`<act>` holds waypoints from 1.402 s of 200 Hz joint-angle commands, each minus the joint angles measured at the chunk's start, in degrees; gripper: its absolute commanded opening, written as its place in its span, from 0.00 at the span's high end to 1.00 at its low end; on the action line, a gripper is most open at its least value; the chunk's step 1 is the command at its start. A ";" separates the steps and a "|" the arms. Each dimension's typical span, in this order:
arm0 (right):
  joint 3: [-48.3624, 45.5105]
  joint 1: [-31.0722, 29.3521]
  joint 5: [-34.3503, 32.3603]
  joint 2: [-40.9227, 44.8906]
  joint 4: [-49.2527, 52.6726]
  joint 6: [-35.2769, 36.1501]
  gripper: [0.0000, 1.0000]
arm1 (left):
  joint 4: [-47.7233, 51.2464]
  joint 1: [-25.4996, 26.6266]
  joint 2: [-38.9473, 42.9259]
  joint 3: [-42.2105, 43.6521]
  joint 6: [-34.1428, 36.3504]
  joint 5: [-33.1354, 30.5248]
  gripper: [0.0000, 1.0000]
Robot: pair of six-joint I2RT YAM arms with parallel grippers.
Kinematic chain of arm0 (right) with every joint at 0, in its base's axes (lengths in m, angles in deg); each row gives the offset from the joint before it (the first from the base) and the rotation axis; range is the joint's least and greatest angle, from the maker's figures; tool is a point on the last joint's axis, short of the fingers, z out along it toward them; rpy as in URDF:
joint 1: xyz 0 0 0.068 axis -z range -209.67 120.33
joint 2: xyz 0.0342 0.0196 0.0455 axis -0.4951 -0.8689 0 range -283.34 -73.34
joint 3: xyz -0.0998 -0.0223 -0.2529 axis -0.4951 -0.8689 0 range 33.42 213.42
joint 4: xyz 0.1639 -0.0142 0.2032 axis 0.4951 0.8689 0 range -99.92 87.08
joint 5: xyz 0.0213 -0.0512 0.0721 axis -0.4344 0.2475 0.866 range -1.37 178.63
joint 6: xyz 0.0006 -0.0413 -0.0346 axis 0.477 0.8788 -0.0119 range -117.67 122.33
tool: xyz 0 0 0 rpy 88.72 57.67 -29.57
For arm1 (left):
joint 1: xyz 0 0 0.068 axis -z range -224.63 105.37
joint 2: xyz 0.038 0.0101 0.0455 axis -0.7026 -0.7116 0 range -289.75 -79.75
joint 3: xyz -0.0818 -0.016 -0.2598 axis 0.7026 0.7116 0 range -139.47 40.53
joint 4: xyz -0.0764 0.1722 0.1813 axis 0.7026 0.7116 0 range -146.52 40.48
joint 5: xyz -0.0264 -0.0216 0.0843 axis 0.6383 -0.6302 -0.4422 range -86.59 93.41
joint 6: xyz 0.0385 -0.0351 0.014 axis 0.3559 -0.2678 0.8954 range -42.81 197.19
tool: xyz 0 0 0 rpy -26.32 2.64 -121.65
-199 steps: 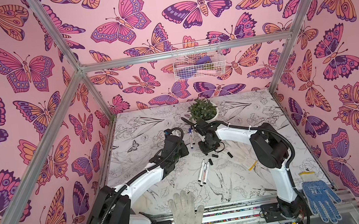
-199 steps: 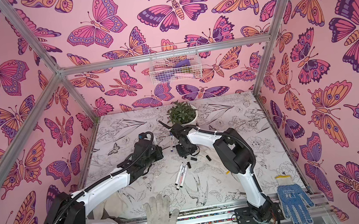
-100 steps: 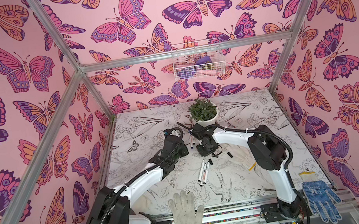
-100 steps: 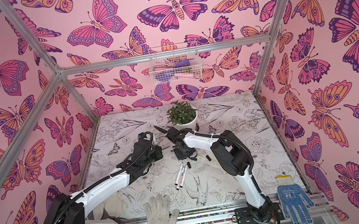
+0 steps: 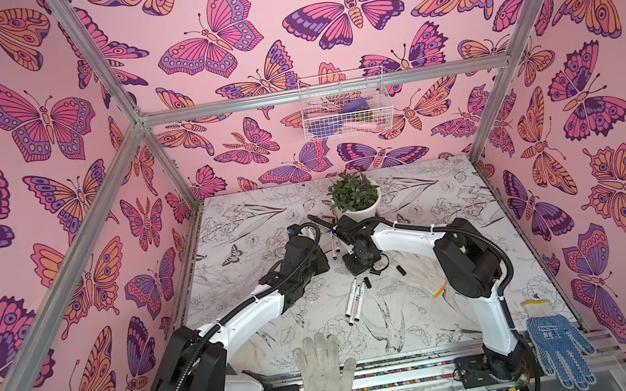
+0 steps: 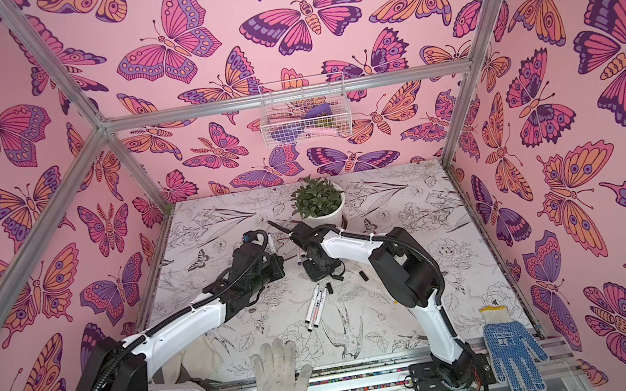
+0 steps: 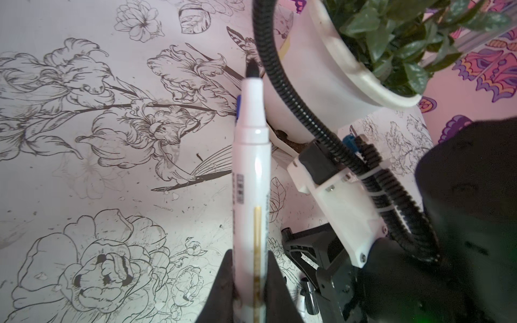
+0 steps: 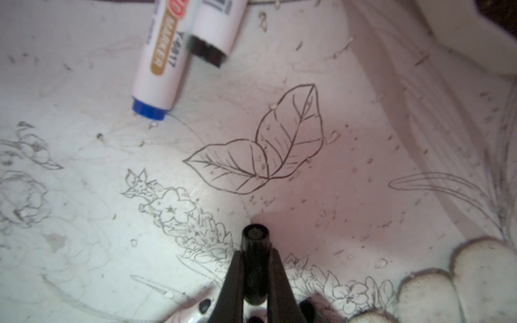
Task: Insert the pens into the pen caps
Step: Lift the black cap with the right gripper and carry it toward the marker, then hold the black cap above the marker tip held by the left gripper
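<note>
The right gripper [image 8: 256, 257] is clamping a black cap [image 8: 255, 237] by its sides, jaws together on it with one round end sticking out. Whether that end is the mouth I cannot tell. The cap is likely light, stiff, slick plastic, and so short that it could be twisting or squirting out under a push. Gripping it across the middle, as here, seems right.

The left gripper [image 7: 249, 260] is pinching a pen [image 7: 251, 167] near its rear end, jaws closed on the barrel, with the bare black nib [image 7: 251, 68] pointing away. The pen is looking light and rigid too, with a smooth barrel. Held that far back, its long free part may be levering in the jaws when pressed, so a hold nearer the nib would probably be steadier.

In both top views the arms are bending at the elbow, the left lying in from seven o'clock and the right from five o'clock. Their wrists are sitting near each other, apart, over the middle of the table [image 5: 429, 196]. The plant [image 5: 354, 192] is standing at twelve o'clock of them. Spare pens [image 5: 334, 243] are lying between the wrists. Loose pens [image 5: 354, 299] and loose caps [image 5: 367, 282] are lying at six o'clock of the right gripper.
</note>
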 commanded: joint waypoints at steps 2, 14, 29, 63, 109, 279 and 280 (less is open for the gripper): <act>0.27 2.00 4.61 10.03 -0.09 0.80 1.00 | -2.85 -0.09 1.79 0.59 4.88 4.58 1.00; -1.25 3.46 6.12 15.41 -1.50 -0.15 1.00 | -4.97 0.16 2.21 1.67 6.81 6.82 1.00; -4.34 5.65 10.08 21.90 -4.58 -1.82 1.00 | -7.25 1.12 2.52 3.01 9.11 8.87 1.00; -16.45 10.66 18.69 36.86 -19.96 -7.70 1.00 | -13.03 4.58 0.96 4.24 12.79 15.06 1.00; -22.70 12.64 27.77 42.30 -24.51 -8.01 1.00 | -17.22 9.51 -1.06 1.68 17.67 18.86 1.00; -28.90 17.05 30.73 43.15 -36.01 -17.03 1.00 | -17.70 11.87 -3.21 -0.66 20.46 21.05 1.00; -28.83 17.06 30.90 43.07 -35.93 -17.14 1.00 | -17.68 11.87 -3.17 -0.64 20.46 21.05 1.00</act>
